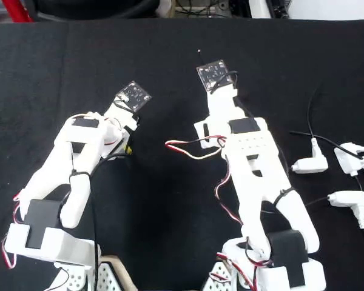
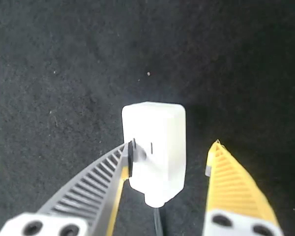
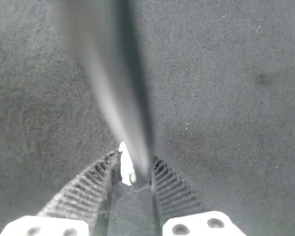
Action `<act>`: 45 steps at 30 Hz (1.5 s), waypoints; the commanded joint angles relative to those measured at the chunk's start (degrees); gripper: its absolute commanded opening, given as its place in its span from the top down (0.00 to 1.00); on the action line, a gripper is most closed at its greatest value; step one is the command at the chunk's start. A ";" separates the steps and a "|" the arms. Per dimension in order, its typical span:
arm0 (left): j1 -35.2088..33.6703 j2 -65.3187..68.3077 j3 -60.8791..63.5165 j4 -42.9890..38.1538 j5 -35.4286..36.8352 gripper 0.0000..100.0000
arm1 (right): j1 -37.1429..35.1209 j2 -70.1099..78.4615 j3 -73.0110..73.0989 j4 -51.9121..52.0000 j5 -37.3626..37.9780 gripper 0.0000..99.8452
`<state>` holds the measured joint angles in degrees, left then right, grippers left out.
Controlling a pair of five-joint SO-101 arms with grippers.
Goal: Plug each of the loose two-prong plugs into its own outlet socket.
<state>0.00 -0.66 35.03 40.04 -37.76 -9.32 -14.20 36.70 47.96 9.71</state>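
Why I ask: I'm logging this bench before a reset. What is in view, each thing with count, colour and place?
cloth: one, black, covering the table under everything.
socket: one, white, two slots, on the cloth between the left end effector's fingers.
connectors: at least four, white, on black leads, grouped on the cloth by the high view's right edge; plug or socket, cannot tell.
cable: one, dark, running out from the right end effector.
arms: two, white, side by side.
left end effector: one, grey and yellow fingers, open, the grey one touching the socket.
right end effector: one, grey fingers, shut on the cable.
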 commanded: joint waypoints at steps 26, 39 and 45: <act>-3.65 0.09 -0.40 -2.37 0.09 0.88 | 0.70 -0.13 -3.12 0.44 0.70 0.99; 0.57 -4.75 1.45 10.20 0.26 0.92 | 0.79 -0.48 -3.12 0.44 2.90 0.99; 9.80 -15.65 6.29 15.56 7.91 0.97 | 1.49 -0.48 -3.30 0.44 2.64 0.99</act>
<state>3.25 -8.40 38.29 53.76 -34.86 -9.32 -14.20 36.70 47.96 12.26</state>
